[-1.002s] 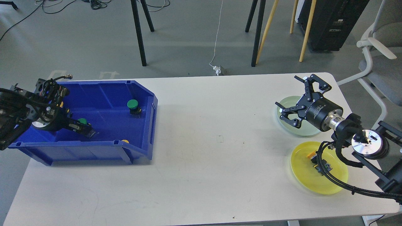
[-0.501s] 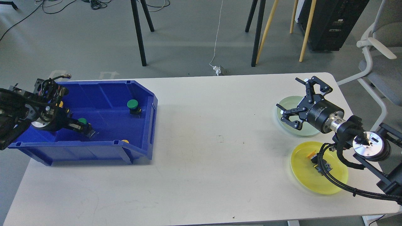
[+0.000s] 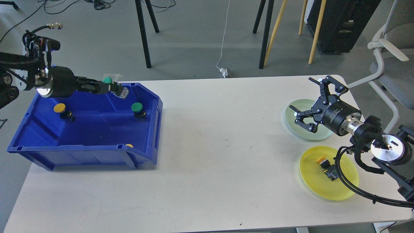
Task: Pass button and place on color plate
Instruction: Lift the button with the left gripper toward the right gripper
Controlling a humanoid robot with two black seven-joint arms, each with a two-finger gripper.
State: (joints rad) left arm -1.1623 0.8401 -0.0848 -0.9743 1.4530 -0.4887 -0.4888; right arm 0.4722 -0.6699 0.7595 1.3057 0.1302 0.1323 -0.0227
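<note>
Left gripper was clenched on a green button, holding it in the air above the back wall of the blue bin, cap up, grey base sticking out past the fingers toward the counter centre. Inside the bin sat 1 more green button near the right wall and 1 yellow button at the left; a bit of a 3rd, yellow cap showed behind the front lip. Right gripper hovered over the pale green plate at the counter's right end, fingers spread wide, nothing between them. Yellow plate lay just in front of the green one, near but apart, with 1 yellow-capped button lying on its side on it. The right arm's cable crossed over that plate. The 2 grippers were well apart, at opposite ends of the counter.
</note>
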